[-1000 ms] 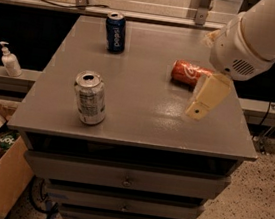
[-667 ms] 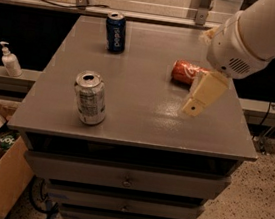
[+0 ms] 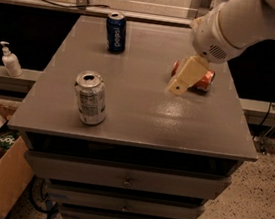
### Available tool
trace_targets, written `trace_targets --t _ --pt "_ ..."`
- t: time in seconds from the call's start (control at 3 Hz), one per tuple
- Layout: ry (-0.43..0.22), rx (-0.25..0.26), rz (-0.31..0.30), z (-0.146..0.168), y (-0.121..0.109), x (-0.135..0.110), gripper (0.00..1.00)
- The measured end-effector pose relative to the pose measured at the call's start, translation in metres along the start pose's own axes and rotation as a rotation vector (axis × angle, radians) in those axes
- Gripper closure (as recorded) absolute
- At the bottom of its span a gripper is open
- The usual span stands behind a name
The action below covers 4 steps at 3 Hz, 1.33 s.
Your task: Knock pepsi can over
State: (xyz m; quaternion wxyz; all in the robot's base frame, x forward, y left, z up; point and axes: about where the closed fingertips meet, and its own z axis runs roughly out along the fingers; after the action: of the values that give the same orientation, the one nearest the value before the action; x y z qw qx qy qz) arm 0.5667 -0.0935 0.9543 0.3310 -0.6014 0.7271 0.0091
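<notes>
Leftward since the earlier frame moved the beige two-finger gripper, fingers wide open and empty. The dark blue aluminium pepsi can stood upright near the grey tabletop's far edge. Approach step; next, further left toward the can.

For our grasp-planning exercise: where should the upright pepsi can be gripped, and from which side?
Probably grip the pepsi can across its round mid-wall, coming from the view's right: it stands upright, sides free, and the end effector hangs on that side, by the red-orange can.
</notes>
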Motion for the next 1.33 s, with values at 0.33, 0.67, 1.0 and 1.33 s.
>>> trace_targets --t 0.33,0.67,1.0,1.33 --pt "-0.016 0.013 0.045 0.030 -0.030 -0.001 0.00" --pt "-0.046 0.013 0.101 0.068 -0.061 -0.009 0.00" --pt "-0.104 0.003 0.168 0.109 -0.085 -0.022 0.00" --pt "-0.109 0.013 0.169 0.115 -0.082 -0.023 0.00"
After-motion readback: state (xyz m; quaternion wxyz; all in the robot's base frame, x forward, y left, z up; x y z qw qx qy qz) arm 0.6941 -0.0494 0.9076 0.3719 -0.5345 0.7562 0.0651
